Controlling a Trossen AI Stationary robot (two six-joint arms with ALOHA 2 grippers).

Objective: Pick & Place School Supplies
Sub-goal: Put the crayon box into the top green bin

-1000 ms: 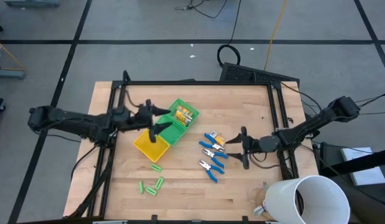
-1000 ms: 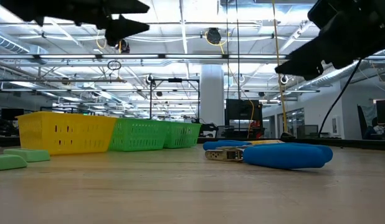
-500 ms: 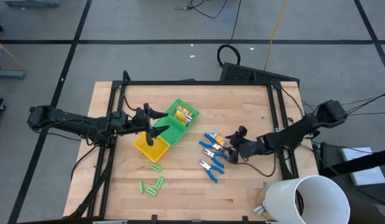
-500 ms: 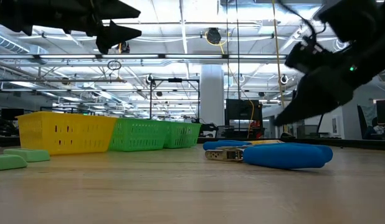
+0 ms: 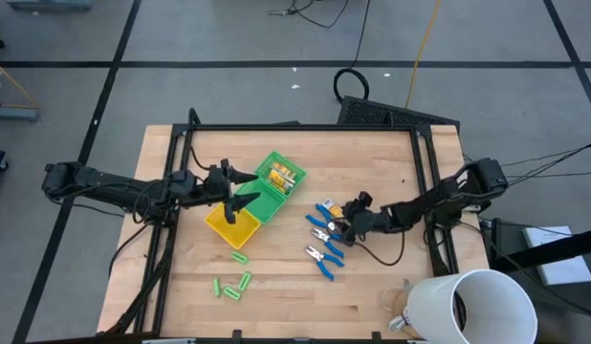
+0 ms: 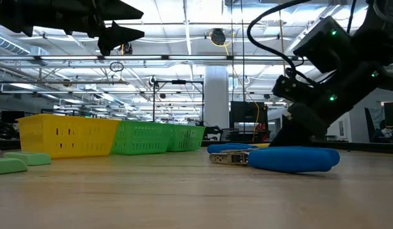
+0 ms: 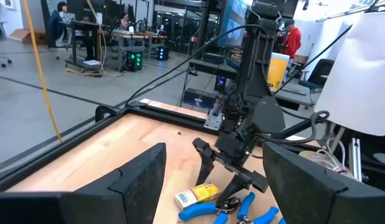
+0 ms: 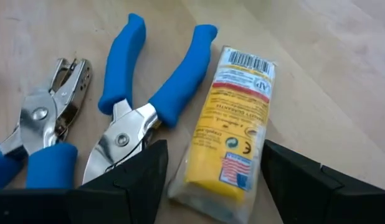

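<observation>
We see a wooden counter point(image 5: 372, 162) from above, with two dark robot arms reaching in from either side. The right tool point(image 5: 345, 222) is low over the counter's right half, its fingers point(image 8: 136, 180) spread open on either side of a yellow-orange oblong packet point(image 8: 228, 140), not yet closed on it. The packet lies flat on the wood, just beside the blue handles of one plier-like tool point(image 8: 142, 102). Three of these blue-handled tools point(image 5: 324, 239) lie clustered together near the middle right of the counter.

The left tool point(image 5: 240, 188) hovers above a green-and-yellow compartment tray point(image 5: 250, 205) near the counter's centre left, its fingers point(image 7: 139, 180) open and empty. One green compartment holds yellow-orange packets point(image 5: 282, 176). Several light-green short sticks point(image 5: 233, 284) lie loose on the wood near the front edge, in front of the tray. A big white lampshade point(image 5: 468, 308) sits at the front right corner.
</observation>
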